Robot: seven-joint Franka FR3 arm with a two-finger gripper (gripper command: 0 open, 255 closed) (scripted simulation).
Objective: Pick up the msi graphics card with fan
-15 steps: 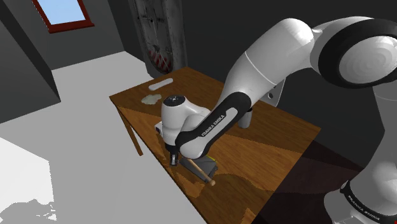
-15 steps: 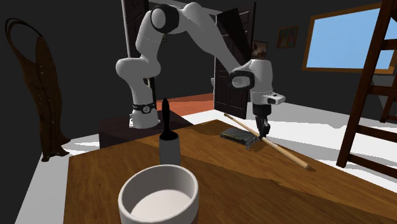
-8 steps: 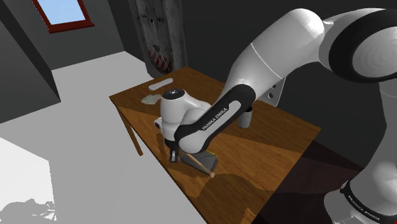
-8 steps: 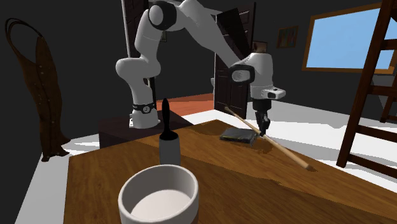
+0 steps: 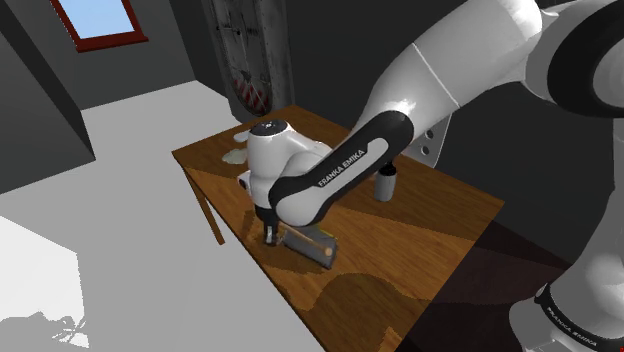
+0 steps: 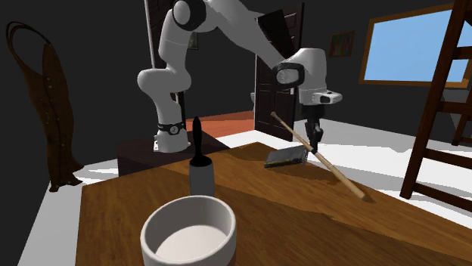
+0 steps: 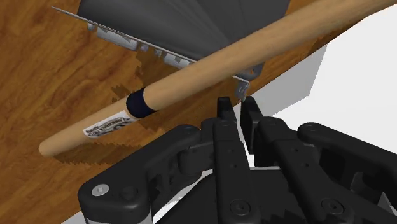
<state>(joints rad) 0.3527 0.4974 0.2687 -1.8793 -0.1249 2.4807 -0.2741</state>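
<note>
The graphics card (image 6: 286, 156) is a dark flat slab with a metal bracket, close to the table edge. It hangs tilted, its bracket end raised. My gripper (image 6: 312, 140) is shut on that bracket. In the wrist view the card's grey body (image 7: 191, 25) lies just beyond the gripper (image 7: 236, 102), whose fingertips (image 7: 222, 105) clasp the bracket's thin corner. A long wooden stick (image 6: 325, 162) with a dark band (image 7: 191, 79) leans across the card, one end up in the air. From the shoulder view, the gripper (image 5: 268, 237) sits at the card's (image 5: 312, 247) end nearest the table edge.
A white bowl (image 6: 189, 234) and a small white bottle with a black top (image 6: 200, 172) stand on the wooden table (image 6: 249, 204) near the second exterior camera. A ladder (image 6: 439, 98) rises at that view's right. A pale flat object (image 5: 237, 155) lies at the table's far corner.
The gripper has risen with the bracket in it. The card's end has come off the table, and the stick resting on it has tipped up steeply.
</note>
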